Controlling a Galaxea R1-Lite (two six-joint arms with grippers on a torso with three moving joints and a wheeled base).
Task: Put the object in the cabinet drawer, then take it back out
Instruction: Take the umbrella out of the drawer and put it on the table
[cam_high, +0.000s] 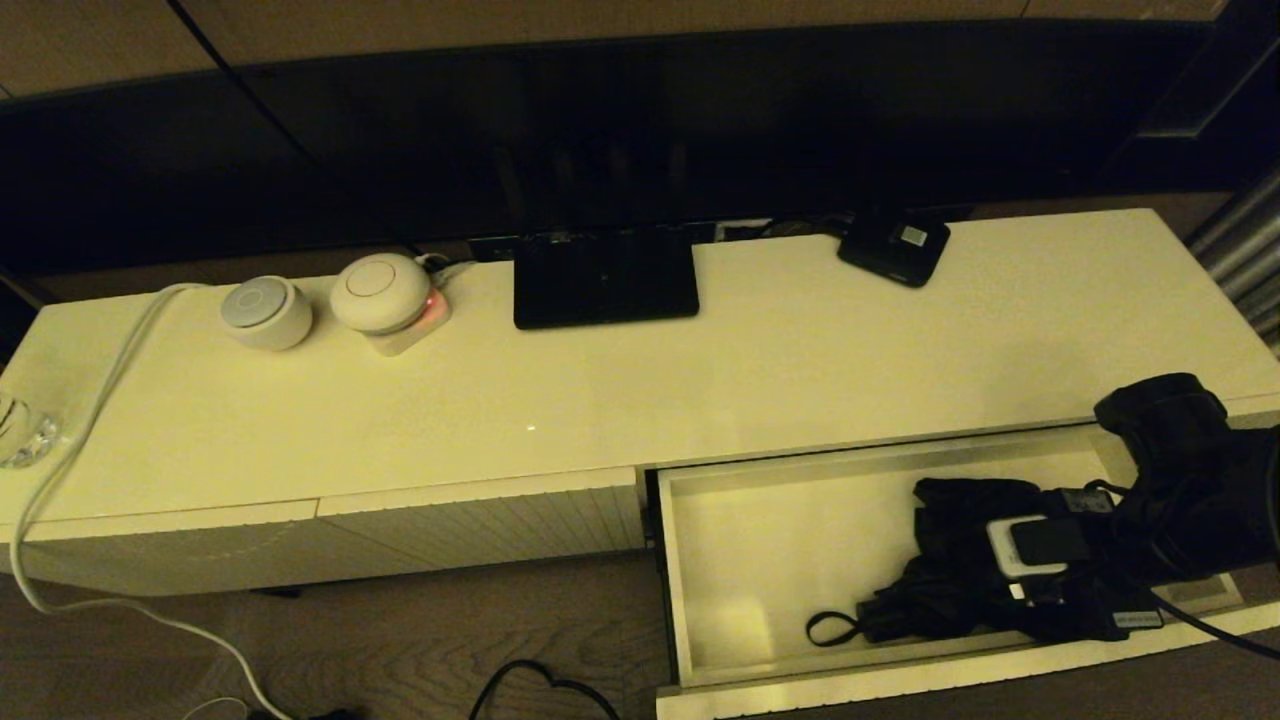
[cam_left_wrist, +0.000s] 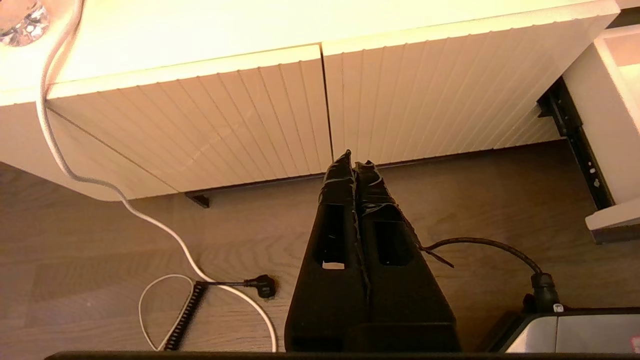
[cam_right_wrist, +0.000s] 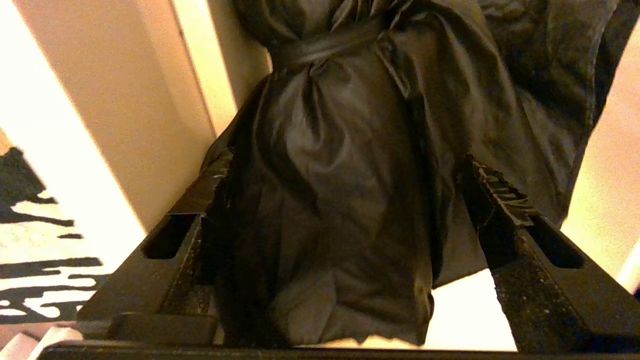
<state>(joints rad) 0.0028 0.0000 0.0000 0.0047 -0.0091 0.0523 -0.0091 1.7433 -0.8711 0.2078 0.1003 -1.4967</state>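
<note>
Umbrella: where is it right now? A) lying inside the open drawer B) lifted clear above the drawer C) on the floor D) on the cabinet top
A: the head view shows the umbrella lying on the floor of the pulled-out drawer, with the right gripper spread open around its fabric.

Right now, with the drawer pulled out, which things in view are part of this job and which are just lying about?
Part of the job:
- umbrella, lying in the drawer
- cabinet drawer, open
- right gripper, open, fingers either side of the umbrella's fabric

Just lying about:
- two round white devices
- black stand base
- small black box
- white cable
- left gripper, shut, parked above the floor
</note>
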